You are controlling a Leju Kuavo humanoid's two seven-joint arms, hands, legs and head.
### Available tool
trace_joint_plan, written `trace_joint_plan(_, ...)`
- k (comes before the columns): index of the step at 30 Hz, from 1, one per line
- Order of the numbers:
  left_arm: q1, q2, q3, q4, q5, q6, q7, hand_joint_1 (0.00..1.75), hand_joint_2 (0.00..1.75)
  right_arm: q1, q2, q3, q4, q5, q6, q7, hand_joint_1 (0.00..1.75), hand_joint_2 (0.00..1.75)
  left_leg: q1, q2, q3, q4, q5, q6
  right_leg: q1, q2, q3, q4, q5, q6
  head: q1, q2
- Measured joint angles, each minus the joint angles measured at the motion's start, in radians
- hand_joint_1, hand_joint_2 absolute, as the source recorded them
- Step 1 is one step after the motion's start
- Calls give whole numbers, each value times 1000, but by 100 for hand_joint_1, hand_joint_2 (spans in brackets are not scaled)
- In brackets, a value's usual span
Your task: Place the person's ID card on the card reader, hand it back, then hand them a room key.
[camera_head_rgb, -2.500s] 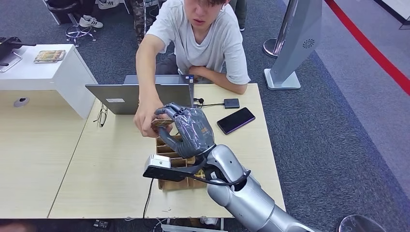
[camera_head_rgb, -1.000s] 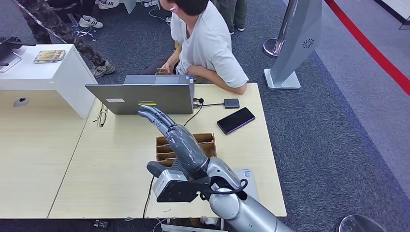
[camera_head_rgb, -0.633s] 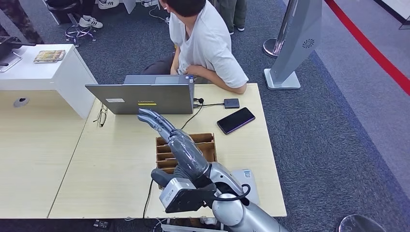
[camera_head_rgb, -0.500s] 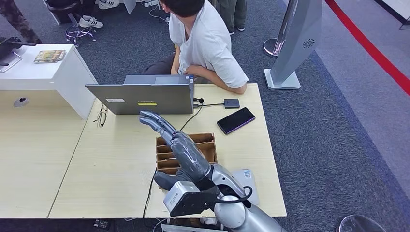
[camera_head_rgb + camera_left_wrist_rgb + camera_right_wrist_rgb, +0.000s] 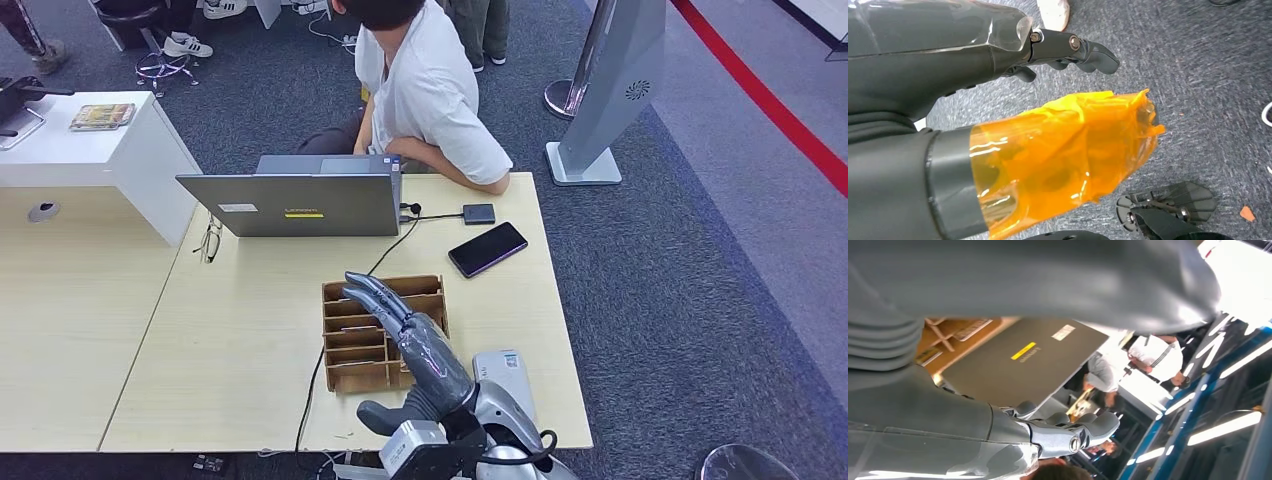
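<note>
Right hand [image 5: 415, 335] empty, fingers spread, hovering above wooden card box [image 5: 352, 340]. Risk: fingers snag a divider. Left hand [image 5: 998, 45] hangs empty, fingers extended.

On the table [image 5: 230, 340] — a laptop [image 5: 300, 205] behind the divided tray [image 5: 385, 330], a phone [image 5: 488, 248] to its right, a person [image 5: 430, 90] seated beyond.

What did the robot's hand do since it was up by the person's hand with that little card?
The right hand let the card go to the person, who pulled their arm back and turned away. The hand then drew back toward the robot, now empty with fingers stretched out over the wooden card box. The laptop, phone and card box stayed where they were.
</note>
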State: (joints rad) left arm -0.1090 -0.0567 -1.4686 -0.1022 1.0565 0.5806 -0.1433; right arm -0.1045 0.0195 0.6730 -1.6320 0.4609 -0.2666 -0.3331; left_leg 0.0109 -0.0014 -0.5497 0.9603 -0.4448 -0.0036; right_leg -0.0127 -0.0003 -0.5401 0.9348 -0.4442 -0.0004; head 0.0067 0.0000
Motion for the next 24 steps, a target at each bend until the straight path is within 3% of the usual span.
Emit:
trace_joint_plan(10,3,5,17,0,13,4,1,0,0,56,-14,-29,-2,100,-69,6,0,0,0,0,0,0,0,0,0,0,0,0,0,0,0,0)
trace_joint_plan(14,6,5,17,0,13,-4,20,0,0,74,-18,-40,-7,164,-114,14,0,175,0,0,0,0,0,0,0,0,0,0,0,0,0,0)
trace_joint_plan(24,11,5,19,0,32,-12,28,0,0,112,-26,-50,-12,298,-201,36,0,175,0,0,0,0,0,0,0,0,0,0,0,0,0,0)
